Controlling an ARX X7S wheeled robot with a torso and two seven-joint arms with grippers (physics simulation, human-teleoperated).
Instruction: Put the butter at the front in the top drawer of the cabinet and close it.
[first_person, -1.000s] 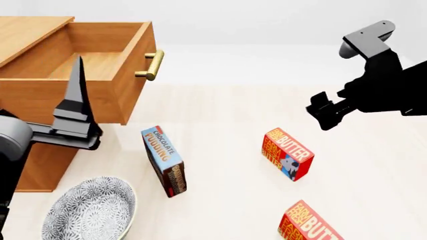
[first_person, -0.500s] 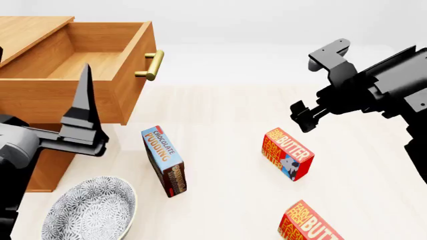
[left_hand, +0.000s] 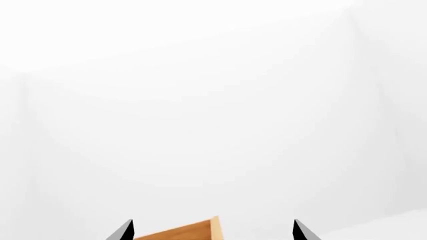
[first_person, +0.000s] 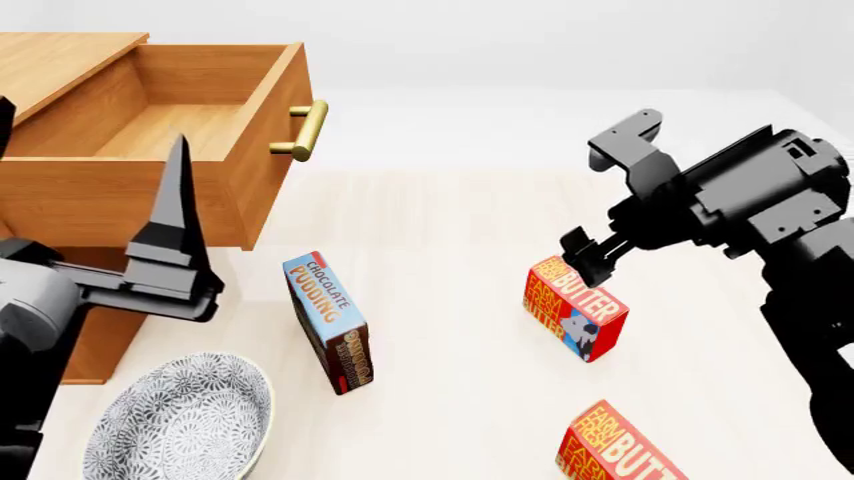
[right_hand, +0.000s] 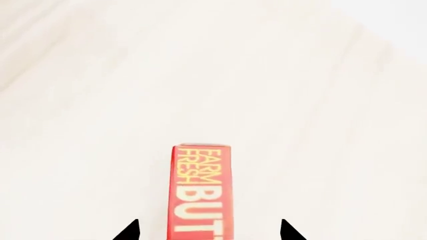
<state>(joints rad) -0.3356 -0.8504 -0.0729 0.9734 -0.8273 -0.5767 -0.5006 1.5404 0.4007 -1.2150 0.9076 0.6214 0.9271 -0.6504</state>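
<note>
The right gripper (first_person: 583, 258) hangs jaws apart just above the butter (first_person: 575, 308), which stands on edge, well apart from the open top drawer (first_person: 174, 150); it should descend centred, straddling the narrow faces, before clamping

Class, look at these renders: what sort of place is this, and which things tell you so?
Probably a simulated kitchen tabletop: groceries, a butter box and a chocolate pudding box, lie by a patterned bowl and a wooden cabinet on a pale surface.
</note>
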